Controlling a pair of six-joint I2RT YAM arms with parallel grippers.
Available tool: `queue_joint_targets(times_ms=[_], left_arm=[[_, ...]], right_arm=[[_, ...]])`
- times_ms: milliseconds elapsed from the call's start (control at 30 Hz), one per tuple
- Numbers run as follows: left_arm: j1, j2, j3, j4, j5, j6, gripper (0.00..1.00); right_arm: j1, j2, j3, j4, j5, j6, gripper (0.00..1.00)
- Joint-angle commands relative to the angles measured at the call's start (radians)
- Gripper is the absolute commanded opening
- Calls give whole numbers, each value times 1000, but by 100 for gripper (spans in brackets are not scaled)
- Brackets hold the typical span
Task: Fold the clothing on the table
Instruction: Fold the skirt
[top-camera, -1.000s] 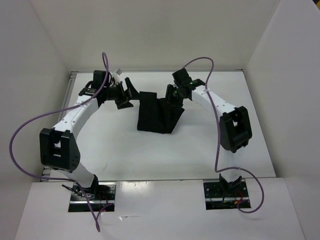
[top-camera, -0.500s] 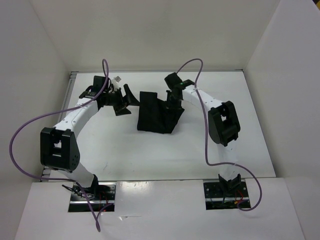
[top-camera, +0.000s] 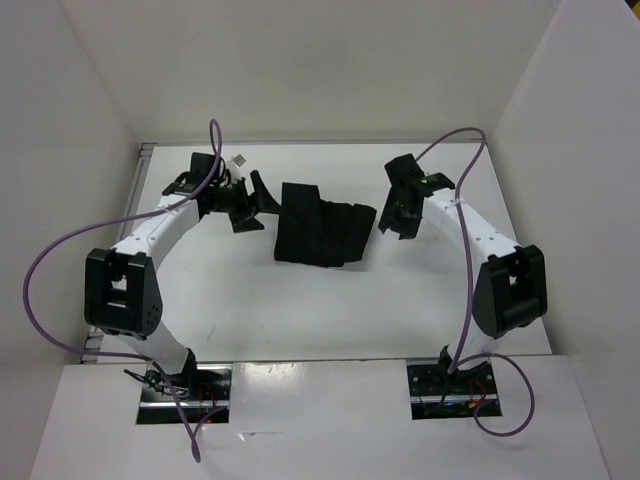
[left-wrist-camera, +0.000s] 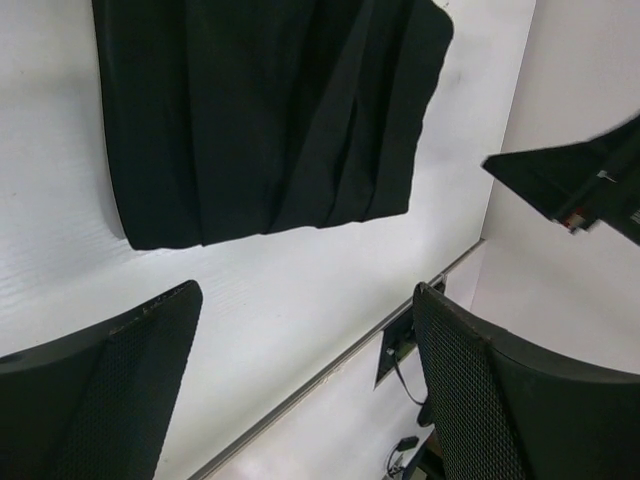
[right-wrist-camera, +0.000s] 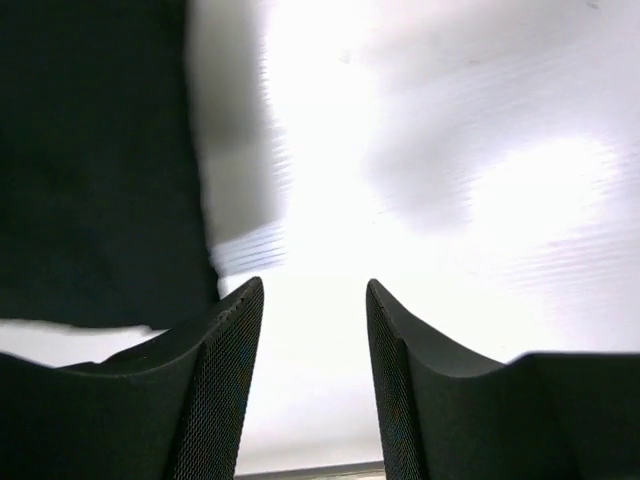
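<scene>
While the clothing (top-camera: 318, 235) lies on the table (top-camera: 300, 310), we watch 2 grippers flank it.
Our left gripper (top-camera: 257, 206), just left of it, fingers wide apart; right gripper (top-camera: 392, 226), just right, fingers apart, gripping nothing.

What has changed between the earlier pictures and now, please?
The right tool let go of the clothing and drew back to the right, off the fabric, jaws apart. The clothing's right side, earlier bunched up under it, now lies flatter on the table. The left tool stayed open beside the clothing's left edge.
</scene>
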Motion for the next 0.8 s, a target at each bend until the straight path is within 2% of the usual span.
queue_joint_targets(times_ms=[0,100,200,233,300,333,367,433,767], left_arm=[[3,42,19,26,39,25,92],[3,72,41,35,50,25,88],[3,99,70,35,59,34,72],[-7,110,70,35,68,34,60],[-7,110,82,35,68,34,47],[-17,110,82,35,68,34,40],[-17,110,82,35,68,34,30],[-17,101,70,35,68,34,29],[2,70,27,35,58,34,29]], right_arm=[[33,-76,39,90,-96,7,51],[60,-2,113,169,-219,-15,51],[73,135,231,194,-300,-58,50],[73,173,267,209,-323,-71,45],[73,288,380,221,-385,-87,31],[73,327,420,221,-405,-99,14],[73,364,497,221,-429,-99,7],[82,473,568,221,-506,-110,0],[113,922,1054,181,-730,-43,0]])
